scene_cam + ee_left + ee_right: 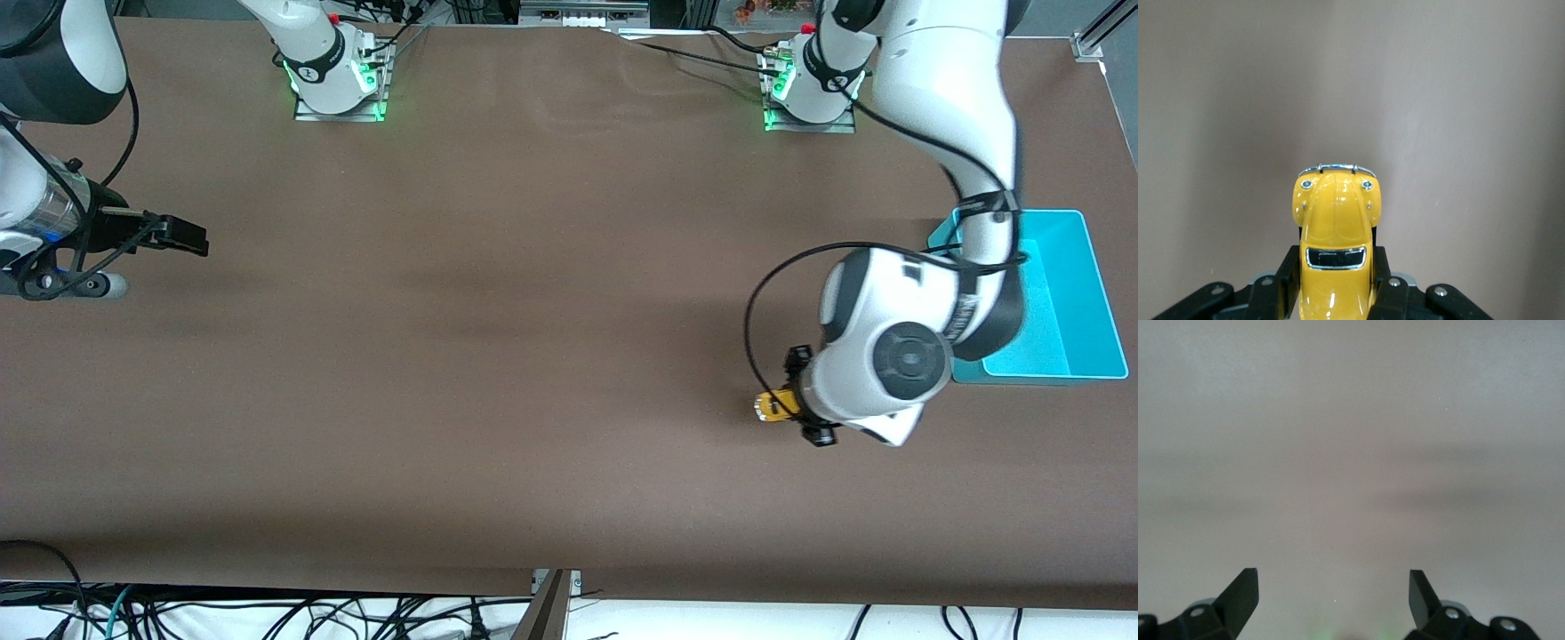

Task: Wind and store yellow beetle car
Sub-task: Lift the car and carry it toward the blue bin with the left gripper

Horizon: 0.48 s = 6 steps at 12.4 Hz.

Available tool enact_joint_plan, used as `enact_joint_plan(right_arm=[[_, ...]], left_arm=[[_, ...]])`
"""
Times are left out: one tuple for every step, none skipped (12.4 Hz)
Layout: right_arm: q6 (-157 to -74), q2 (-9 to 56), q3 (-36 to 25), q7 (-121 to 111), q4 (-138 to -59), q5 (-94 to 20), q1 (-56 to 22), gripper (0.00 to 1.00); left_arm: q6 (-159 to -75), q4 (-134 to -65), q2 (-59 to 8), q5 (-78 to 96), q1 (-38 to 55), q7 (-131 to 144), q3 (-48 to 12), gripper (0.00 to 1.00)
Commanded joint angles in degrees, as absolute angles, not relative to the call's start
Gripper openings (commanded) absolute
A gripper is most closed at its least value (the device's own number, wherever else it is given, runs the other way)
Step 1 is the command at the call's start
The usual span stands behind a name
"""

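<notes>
left gripper [1336, 293]: jaws pinching yellow beetle car [1336, 230] by its sides, over tabletop [498, 356] just beside teal bin [1080, 293] | car: glossy yellow, rounded hood, chrome bumper, dark window | right gripper [1333, 590]: jaws spread, empty, waiting at its end of the tabletop

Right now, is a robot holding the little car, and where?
Yes. The left gripper is shut on the small yellow beetle-shaped toy car, pinching its sides. The right gripper holds nothing.
</notes>
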State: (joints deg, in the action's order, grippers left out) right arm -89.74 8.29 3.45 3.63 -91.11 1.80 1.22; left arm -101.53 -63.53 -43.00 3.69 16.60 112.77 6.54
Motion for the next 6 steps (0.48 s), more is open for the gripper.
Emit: enact_joint_plan(right_arm=[[-89.74, 8.35, 3.43, 4.48, -90.35, 2.37, 0.70, 1.00], [-89.82, 8.35, 3.43, 4.48, -90.26, 2.29, 0.70, 1.00], [-89.82, 8.35, 3.43, 4.48, -90.26, 2.29, 0.70, 1.00], [-89.82, 8.35, 3.43, 4.48, -90.26, 2.29, 0.70, 1.00], [-89.82, 8.35, 3.43, 4.57, -90.26, 2.29, 0.70, 1.00], [-89.82, 8.35, 3.43, 4.66, -90.26, 2.37, 0.70, 1.00]], left_arm=[[-100.73, -72.14, -35.87, 4.04, 12.22, 105.76, 3.43, 0.00], [-100.72, -75.20, -34.55, 3.78, 12.13, 104.51, 3.43, 0.00], [-100.81, -78.89, -32.28, 2.47, 11.95, 102.41, 3.43, 0.00], [-101.16, -82.58, -29.82, 2.11, 11.69, 99.09, 3.43, 0.00], [-101.25, -86.10, -27.18, 2.11, 11.08, 94.96, 3.43, 0.00], [-101.25, -89.53, -24.55, 2.11, 9.94, 90.31, 3.43, 0.00]])
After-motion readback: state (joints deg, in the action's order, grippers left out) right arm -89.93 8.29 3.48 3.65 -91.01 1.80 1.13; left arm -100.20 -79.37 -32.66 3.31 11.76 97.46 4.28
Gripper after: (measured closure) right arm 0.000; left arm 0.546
